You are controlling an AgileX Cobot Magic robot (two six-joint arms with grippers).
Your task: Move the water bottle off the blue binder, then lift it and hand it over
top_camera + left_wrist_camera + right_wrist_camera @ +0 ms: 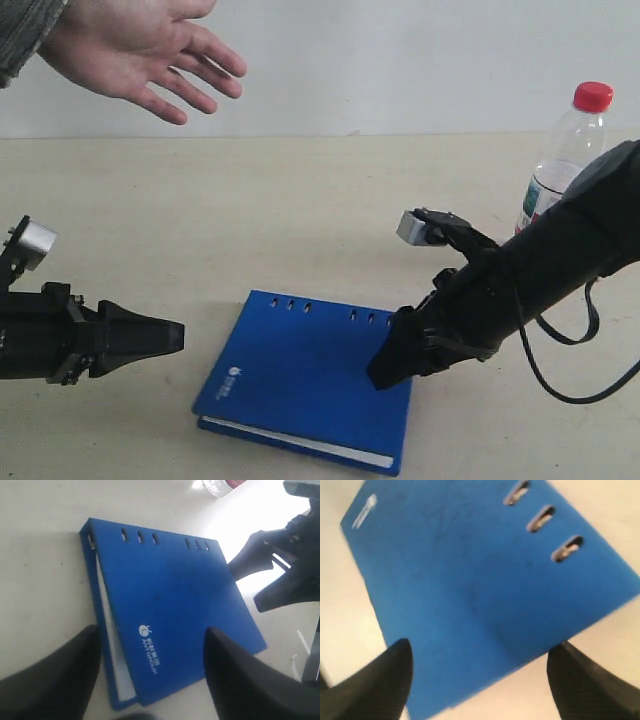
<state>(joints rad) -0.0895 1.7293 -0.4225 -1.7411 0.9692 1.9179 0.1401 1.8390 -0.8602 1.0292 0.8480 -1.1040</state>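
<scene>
The blue binder [300,375] lies flat on the table, white logo near its front left corner. The water bottle [565,150] stands upright on the table at the back right, off the binder and partly hidden by my right arm. My right gripper [385,370] hovers open at the binder's right edge with nothing between its fingers; in its wrist view the binder [470,580] fills the space ahead of the right gripper [480,650]. My left gripper [172,337] is open and empty, left of the binder. The left wrist view shows the binder [175,610] beyond the left gripper [152,635].
An open human hand [150,50] reaches in at the top left, palm forward, above the table. A black cable [560,370] loops from my right arm over the table [250,200]. The bottle's base [220,485] shows at the left wrist view's edge.
</scene>
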